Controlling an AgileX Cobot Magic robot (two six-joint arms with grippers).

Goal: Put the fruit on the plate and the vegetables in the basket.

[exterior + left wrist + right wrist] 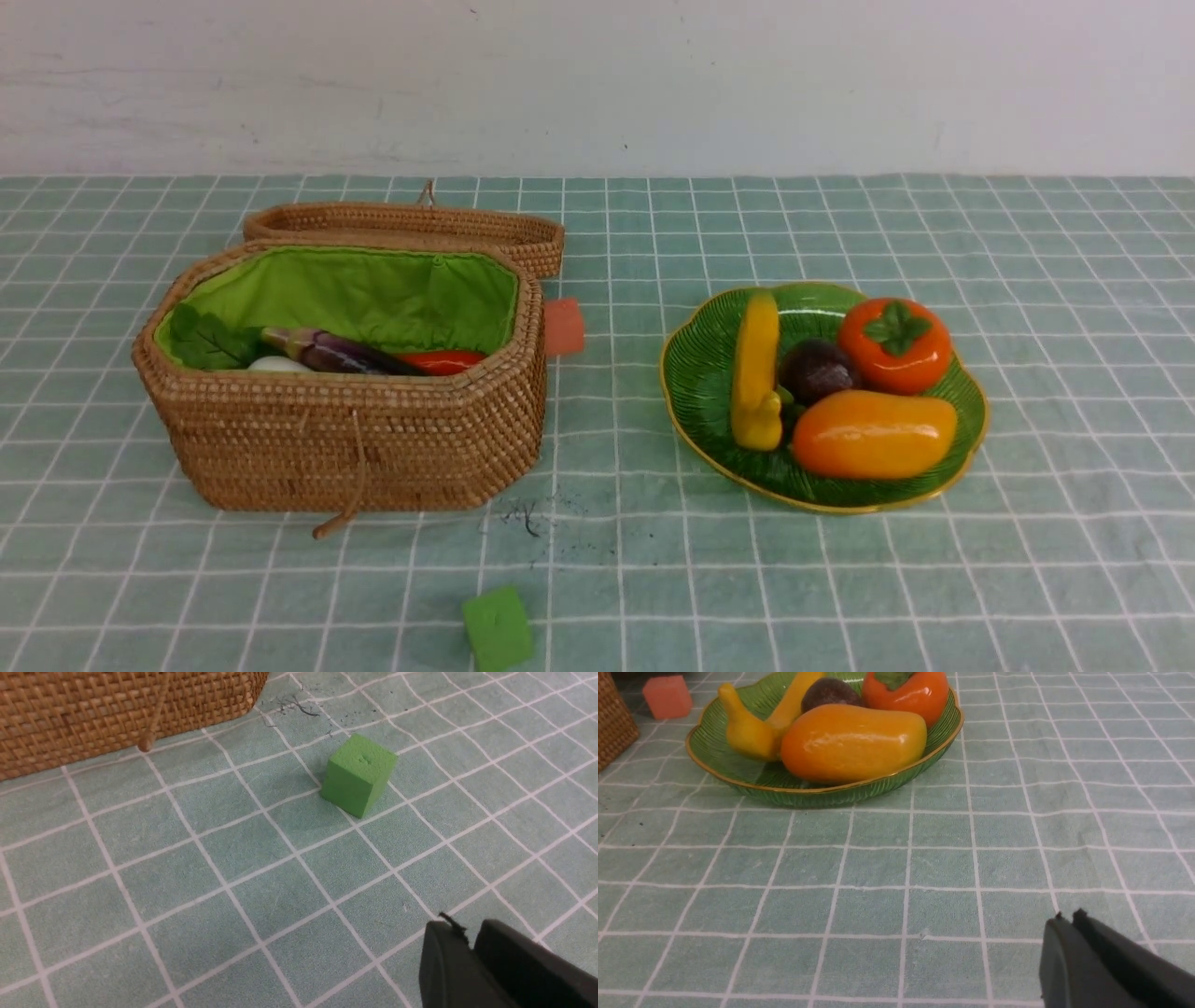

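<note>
The green plate (695, 392) holds the fruit: banana (756, 369), mangosteen (817, 369), persimmon (894, 343) and mango (873, 434). The right wrist view shows the plate (859, 791) with the mango (852, 742) at its near side. In the open basket (355, 439) lie the eggplant (336, 353), red pepper and radish (277, 364). Neither arm shows in the front view. My left gripper (467, 933) hangs over bare cloth, its jaws barely parted and holding nothing. My right gripper (1069, 917) is shut and empty, well short of the plate.
A small green cube (498, 627) sits near the front edge, and the left wrist view has this cube (359, 774) beside the basket wall (93, 714). An orange-red cube (564, 327) stands between basket and plate. The basket lid (411, 224) lies folded back behind it.
</note>
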